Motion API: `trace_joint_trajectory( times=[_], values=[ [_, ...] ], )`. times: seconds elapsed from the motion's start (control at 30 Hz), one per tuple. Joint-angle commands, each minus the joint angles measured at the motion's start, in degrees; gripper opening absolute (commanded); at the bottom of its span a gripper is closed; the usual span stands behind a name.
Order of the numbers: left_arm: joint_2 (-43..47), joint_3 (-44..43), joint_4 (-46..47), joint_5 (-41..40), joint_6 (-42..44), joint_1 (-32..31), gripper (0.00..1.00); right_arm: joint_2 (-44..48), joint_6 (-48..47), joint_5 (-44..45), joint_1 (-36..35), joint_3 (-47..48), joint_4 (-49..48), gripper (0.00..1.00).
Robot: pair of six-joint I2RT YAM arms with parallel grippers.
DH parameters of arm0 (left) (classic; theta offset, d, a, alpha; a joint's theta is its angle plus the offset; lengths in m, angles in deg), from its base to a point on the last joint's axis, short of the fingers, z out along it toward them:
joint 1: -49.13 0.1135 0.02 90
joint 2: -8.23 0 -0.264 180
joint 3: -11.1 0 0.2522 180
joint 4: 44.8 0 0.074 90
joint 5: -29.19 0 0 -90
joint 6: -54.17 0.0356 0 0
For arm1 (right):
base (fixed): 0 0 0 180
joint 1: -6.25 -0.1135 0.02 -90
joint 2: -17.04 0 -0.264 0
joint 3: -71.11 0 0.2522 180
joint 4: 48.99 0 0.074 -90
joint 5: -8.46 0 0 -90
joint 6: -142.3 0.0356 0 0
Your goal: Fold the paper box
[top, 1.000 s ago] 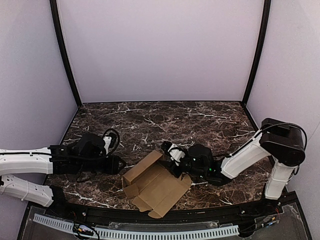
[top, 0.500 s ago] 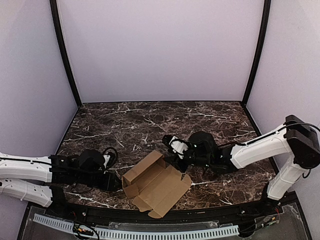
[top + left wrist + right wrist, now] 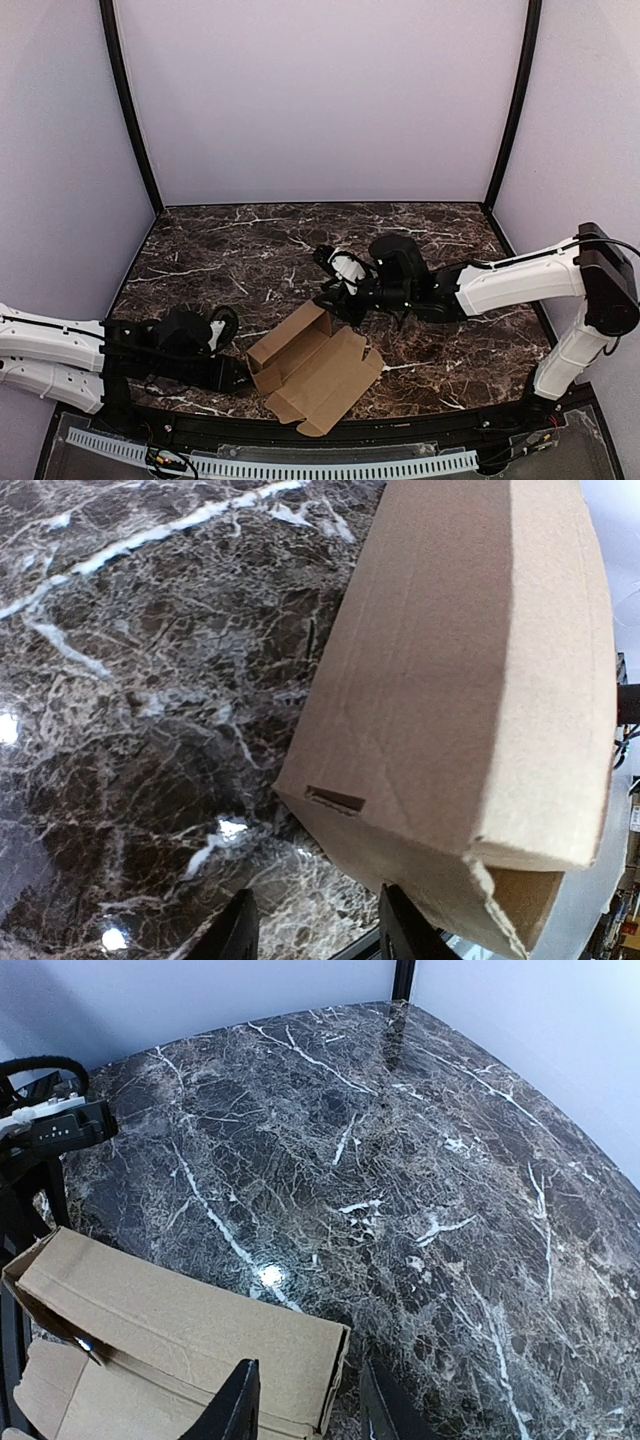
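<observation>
The paper box [image 3: 318,366] is a plain brown cardboard blank lying half open near the table's front edge, with its left wall raised. My left gripper [image 3: 238,375] is open and low at the box's left near corner. In the left wrist view the box wall [image 3: 450,680] fills the right side, and its lower edge sits just above my open gripper [image 3: 315,932]. My right gripper [image 3: 335,300] is open at the box's far corner. In the right wrist view that corner [image 3: 300,1355] lies between the fingers of the gripper [image 3: 305,1412]. Neither gripper holds anything.
The dark marble table [image 3: 430,240] is walled by lilac panels with black corner posts [image 3: 505,100]. A black rail [image 3: 400,432] runs along the near edge. My left arm's wrist [image 3: 55,1130] shows beyond the box in the right wrist view.
My right gripper has risen at the box's far corner. My left gripper has slid toward the near edge, to the box's left near corner. The box has barely shifted.
</observation>
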Motion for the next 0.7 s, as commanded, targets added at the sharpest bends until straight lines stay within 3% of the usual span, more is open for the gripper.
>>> trace_joint_trajectory(
  times=[0.0, 0.67],
  values=[
    [-1.65, 0.15, 3.62, 1.67, -1.58, -1.21, 0.41, -2.27, 2.27, -1.89, 1.0, 1.92, 1.57, 0.33],
    [-8.4, -4.4, 8.69, 0.27, -1.51, -4.26, 0.41, -5.31, 5.62, -5.54, 2.06, 2.55, 2.79, 0.26]
  ],
)
